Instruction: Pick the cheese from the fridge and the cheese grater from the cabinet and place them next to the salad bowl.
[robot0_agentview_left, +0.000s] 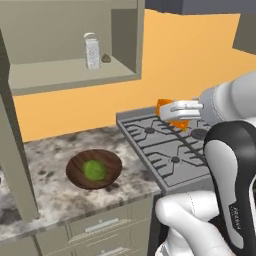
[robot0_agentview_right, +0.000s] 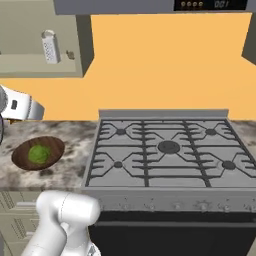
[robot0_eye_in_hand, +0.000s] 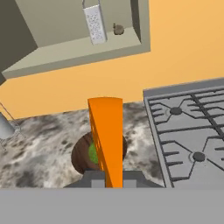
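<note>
**Orange cheese wedge clamped in the gripper left of the stove**

Orange and flat-faced, the cheese (robot0_agentview_left: 165, 111) is a small wedge pinched between the two fingers of the gripper (robot0_agentview_left: 175, 111), which hangs in front of the counter, left of the gas stove (robot0_agentview_left: 165, 145). In the hand view the wedge (robot0_eye_in_hand: 107, 135) stands up from between the dark fingertips as a tall, smooth slab with a squared top — the jaws are closed narrowly on it.

Below and to the left, on the speckled grey-and-white stone counter (robot0_agentview_left: 50, 170), sits the salad bowl (robot0_agentview_left: 94, 169): round, shallow, dark brown wood with visible grain and a mound of green leaves in its middle. From the hand view the bowl (robot0_eye_in_hand: 81, 153) lies partly behind the cheese, just beside the stove's left edge (robot0_eye_in_hand: 151, 131).

The stove top is matte grey metal with raised angular grates and round burner caps; in the right base view it (robot0_agentview_right: 165, 150) spreads wide, with a row of knobs along its front.

Up on the wall, the beige-olive cabinet (robot0_agentview_left: 65, 75) stands open. On its flat shelf the cheese grater (robot0_agentview_left: 92, 51) stands upright — a silvery-white rectangular box with finely perforated faces and a looped handle on top. Just beside it, to the right, lies a small brown lump (robot0_agentview_left: 106, 58). Beige drawers (robot0_agentview_left: 100, 225) with slim silver handles run beneath the counter.
</note>
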